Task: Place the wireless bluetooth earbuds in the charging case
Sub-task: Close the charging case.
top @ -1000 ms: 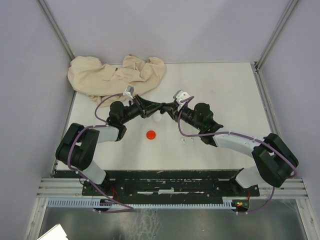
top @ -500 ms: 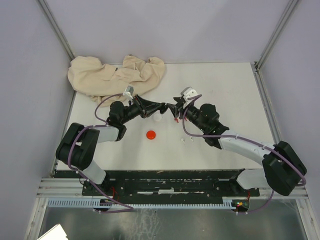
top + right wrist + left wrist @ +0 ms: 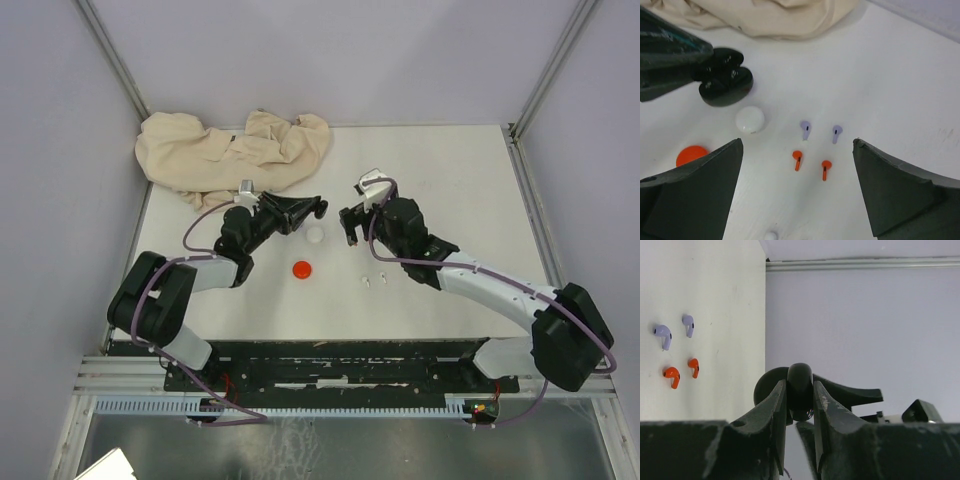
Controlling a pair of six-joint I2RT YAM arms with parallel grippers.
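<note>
Earbuds [image 3: 805,129] (purple and red pairs) lie beneath the right gripper [image 3: 795,144], its jaws wide apart. The left gripper [image 3: 800,386] clamps the charging case [image 3: 725,82].

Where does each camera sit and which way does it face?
Top: above and behind, looking down; left arm and right arm show.
Left wrist: faces along the table toward a wall; its jaws grip a black case.
Right wrist: faces down at the table; its open jaws frame the view.
Shared: both wrist views show the purple earbuds and red earbuds.
</note>
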